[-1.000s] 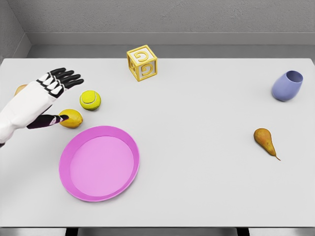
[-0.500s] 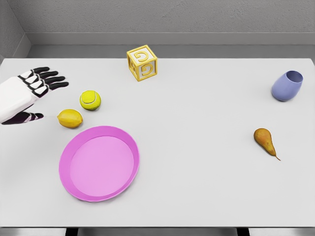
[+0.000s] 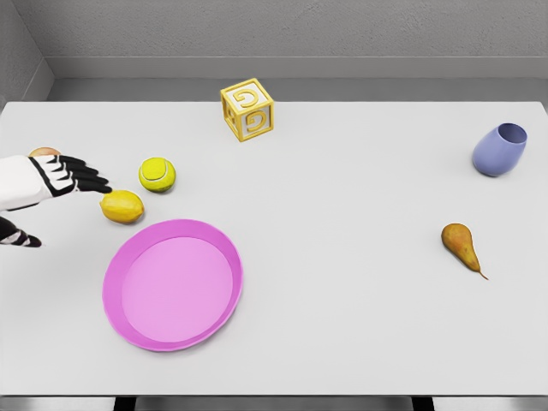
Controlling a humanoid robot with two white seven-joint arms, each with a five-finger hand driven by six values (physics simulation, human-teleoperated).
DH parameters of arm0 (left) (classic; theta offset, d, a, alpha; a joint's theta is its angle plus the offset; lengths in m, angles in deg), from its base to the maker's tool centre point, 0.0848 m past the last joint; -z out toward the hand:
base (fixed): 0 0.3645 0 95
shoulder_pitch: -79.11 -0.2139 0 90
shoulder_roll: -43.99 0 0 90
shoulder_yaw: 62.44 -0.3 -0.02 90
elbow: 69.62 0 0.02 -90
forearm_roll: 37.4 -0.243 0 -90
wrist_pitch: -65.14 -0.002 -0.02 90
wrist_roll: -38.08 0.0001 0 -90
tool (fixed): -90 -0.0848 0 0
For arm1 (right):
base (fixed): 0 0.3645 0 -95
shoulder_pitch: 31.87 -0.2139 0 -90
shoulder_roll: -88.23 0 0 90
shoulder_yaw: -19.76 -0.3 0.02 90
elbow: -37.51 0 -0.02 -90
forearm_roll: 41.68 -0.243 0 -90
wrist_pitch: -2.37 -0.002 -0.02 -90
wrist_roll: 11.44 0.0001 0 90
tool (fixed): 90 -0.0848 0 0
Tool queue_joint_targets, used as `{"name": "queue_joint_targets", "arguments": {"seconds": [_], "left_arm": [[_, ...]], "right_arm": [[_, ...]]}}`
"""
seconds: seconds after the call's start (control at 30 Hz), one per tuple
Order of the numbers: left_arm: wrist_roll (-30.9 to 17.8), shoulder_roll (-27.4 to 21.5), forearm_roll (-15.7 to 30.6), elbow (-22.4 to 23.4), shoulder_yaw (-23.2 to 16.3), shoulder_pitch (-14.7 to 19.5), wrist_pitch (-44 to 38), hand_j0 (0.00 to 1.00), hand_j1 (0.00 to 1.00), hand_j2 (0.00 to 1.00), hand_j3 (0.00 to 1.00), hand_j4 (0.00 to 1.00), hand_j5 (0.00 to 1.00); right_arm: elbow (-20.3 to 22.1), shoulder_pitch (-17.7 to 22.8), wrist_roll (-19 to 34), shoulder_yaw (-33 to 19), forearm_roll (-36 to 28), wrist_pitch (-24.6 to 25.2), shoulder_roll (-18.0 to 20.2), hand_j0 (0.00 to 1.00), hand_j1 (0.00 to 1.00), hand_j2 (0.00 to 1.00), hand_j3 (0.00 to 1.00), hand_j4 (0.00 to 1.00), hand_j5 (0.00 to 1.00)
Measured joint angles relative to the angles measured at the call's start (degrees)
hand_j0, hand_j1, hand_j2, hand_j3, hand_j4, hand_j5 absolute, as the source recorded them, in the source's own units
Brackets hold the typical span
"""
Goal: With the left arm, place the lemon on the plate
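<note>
Lemon (image 3: 122, 206) lies long axis sideways, just right of the left hand (image 3: 53, 181), fingers spread, holding nothing; plate (image 3: 224, 257) waits right below.

Single head view, high, looking steeply down over the whole desk (image 3: 342, 342); grey back wall at top, near desk edge at bottom, medium distance.

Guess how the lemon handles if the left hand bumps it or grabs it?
The lemon is a rounded oval lying loose on the flat table, so a nudge would likely roll it, perhaps into the tennis ball just behind. Its smooth skin may slip between the left hand's open fingers.
</note>
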Motion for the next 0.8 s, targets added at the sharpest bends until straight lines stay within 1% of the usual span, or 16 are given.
{"name": "queue_joint_targets", "arguments": {"seconds": [0.13,0.23,0.27,0.33,0.37,0.4,0.47,0.5,0.53,0.57,0.6,0.67,0.73,0.77,0.8], "left_arm": [[-0.7,-0.4,1.9,-0.2,-0.1,0.4,-5.5,1.0,1.0,1.0,1.0,1.0,1.0],[-0.8,1.9,2.5,-0.3,-0.5,2.5,-10.0,1.0,1.0,1.0,1.0,1.0,1.0],[-0.8,2.6,2.6,-0.3,-1.3,4.5,-11.6,1.0,1.0,1.0,1.0,1.0,1.0],[-0.8,4.2,2.7,-0.3,-4.7,10.3,-14.3,1.0,1.0,1.0,1.0,1.0,1.0],[-0.9,5.0,2.7,-0.3,-7.0,12.5,-15.6,1.0,1.0,1.0,1.0,1.0,1.0],[-0.9,5.8,2.6,-0.3,-8.9,13.0,-17.1,1.0,1.0,1.0,1.0,1.0,1.0],[-0.9,6.8,2.5,-0.3,-11.3,13.2,-19.4,1.0,1.0,1.0,1.0,1.0,1.0],[-0.9,7.1,2.4,-0.3,-12.1,14.3,-20.2,1.0,1.0,1.0,1.0,1.0,1.0],[-0.9,7.4,2.2,-0.3,-13.3,17.2,-21.1,1.0,1.0,1.0,1.0,1.0,1.0],[-0.9,7.6,2.6,-0.3,-15.0,20.8,-22.1,1.0,1.0,1.0,1.0,1.0,1.0],[-0.9,7.7,2.7,-0.3,-17.0,22.9,-23.0,1.0,1.0,1.0,1.0,1.0,1.0],[-0.9,7.9,3.1,-0.3,-19.8,24.0,-24.2,1.0,1.0,1.0,1.0,1.0,1.0],[-0.9,8.0,3.7,-0.3,-21.7,25.2,-25.4,1.0,1.0,1.0,1.0,1.0,1.0],[-0.9,8.1,3.7,-0.3,-22.8,26.9,-26.1,1.0,1.0,1.0,1.0,1.0,1.0],[-0.9,8.1,4.0,-0.3,-24.0,27.8,-26.8,1.0,1.0,1.0,1.0,1.0,1.0]], "right_arm": [[0.0,0.0,0.0,0.0,0.0,0.0,0.0,1.0,1.0,1.0,1.0,1.0,1.0],[0.0,0.0,0.0,0.0,0.0,0.0,0.0,1.0,1.0,1.0,1.0,1.0,1.0],[0.0,0.0,0.0,0.0,0.0,0.0,0.0,1.0,1.0,1.0,1.0,1.0,1.0],[0.0,0.0,0.0,0.0,0.0,0.0,0.0,1.0,1.0,1.0,1.0,1.0,1.0],[0.0,0.0,0.0,0.0,0.0,0.0,0.0,1.0,1.0,1.0,1.0,1.0,1.0],[0.0,0.0,0.0,0.0,0.0,0.0,0.0,1.0,1.0,1.0,1.0,1.0,1.0],[0.0,0.0,0.0,0.0,0.0,0.0,0.0,1.0,1.0,1.0,1.0,1.0,1.0],[0.0,0.0,0.0,0.0,0.0,0.0,0.0,1.0,1.0,1.0,1.0,1.0,1.0],[0.0,0.0,0.0,0.0,0.0,0.0,0.0,1.0,1.0,1.0,1.0,1.0,1.0],[0.0,0.0,0.0,0.0,0.0,0.0,0.0,1.0,1.0,1.0,1.0,1.0,1.0],[0.0,0.0,0.0,0.0,0.0,0.0,0.0,1.0,1.0,1.0,1.0,1.0,1.0],[0.0,0.0,0.0,0.0,0.0,0.0,0.0,1.0,1.0,1.0,1.0,1.0,1.0],[0.0,0.0,0.0,0.0,0.0,0.0,0.0,1.0,1.0,1.0,1.0,1.0,1.0],[0.0,0.0,0.0,0.0,0.0,0.0,0.0,1.0,1.0,1.0,1.0,1.0,1.0],[0.0,0.0,0.0,0.0,0.0,0.0,0.0,1.0,1.0,1.0,1.0,1.0,1.0]]}}
